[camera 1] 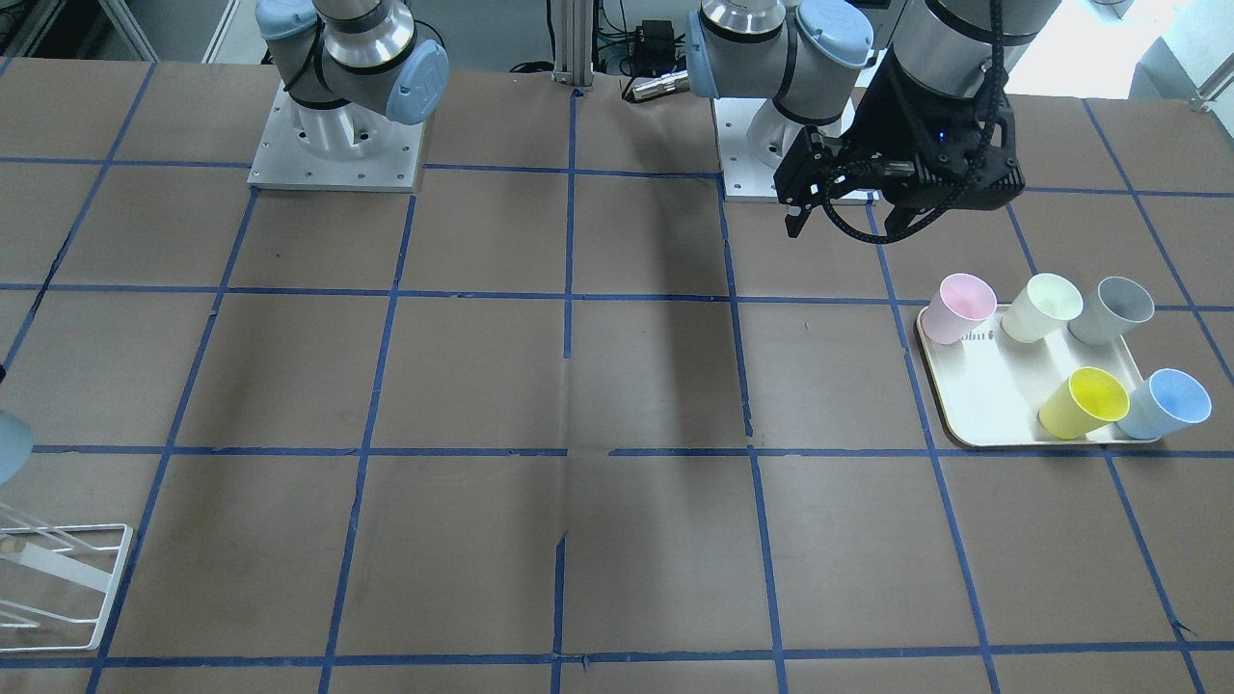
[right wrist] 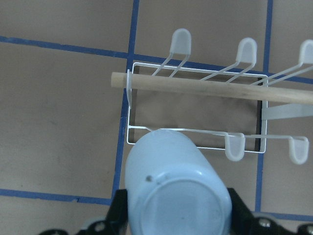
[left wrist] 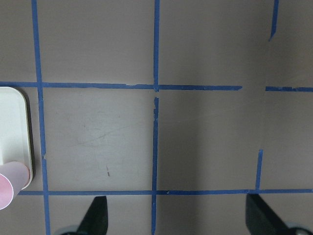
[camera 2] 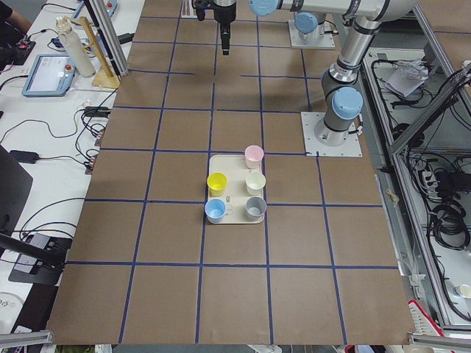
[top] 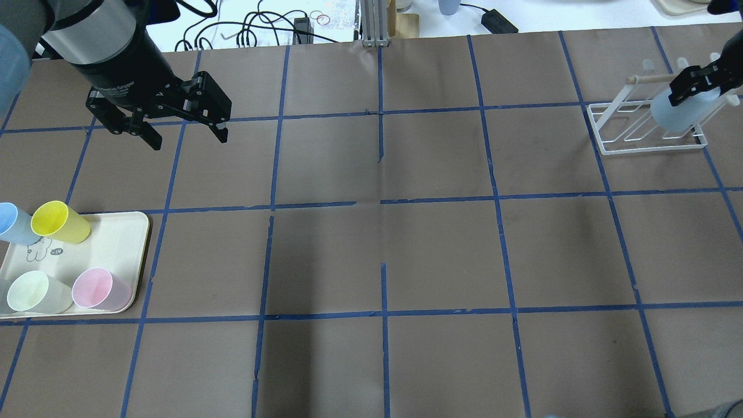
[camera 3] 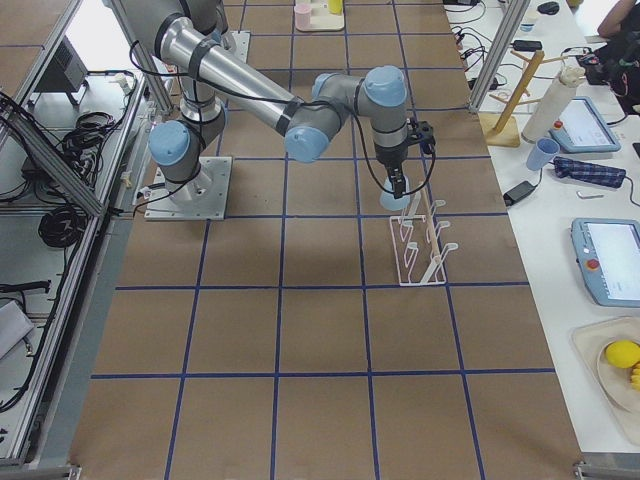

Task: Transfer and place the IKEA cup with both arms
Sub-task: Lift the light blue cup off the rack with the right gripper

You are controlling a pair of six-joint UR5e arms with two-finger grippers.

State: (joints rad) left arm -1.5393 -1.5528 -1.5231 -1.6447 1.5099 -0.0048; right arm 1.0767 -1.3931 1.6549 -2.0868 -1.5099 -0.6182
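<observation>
My right gripper [top: 699, 84] is shut on the IKEA cup [top: 678, 114], a light sky-blue tumbler. In the right wrist view the cup [right wrist: 176, 191] points its base at the camera and its mouth down, over the near-left corner of the white wire rack [right wrist: 195, 133]. Black fingers [right wrist: 116, 210] press on both of its sides. The cup also shows at the left edge of the front-facing view [camera 1: 8, 448]. My left gripper [top: 190, 141] is open and empty, above bare table back from the cup tray [top: 119, 232]. Its fingertips [left wrist: 95, 215] show wide apart in the left wrist view.
The cream tray [camera 1: 974, 405] holds pink [camera 1: 964, 304], pale green [camera 1: 1046, 304], grey [camera 1: 1113, 308], yellow [camera 1: 1085, 403] and paler blue [camera 1: 1166, 403] cups. The rack [top: 638, 145] has a wooden bar [right wrist: 205, 88] and white-tipped pegs. Brown table with blue tape grid lies between.
</observation>
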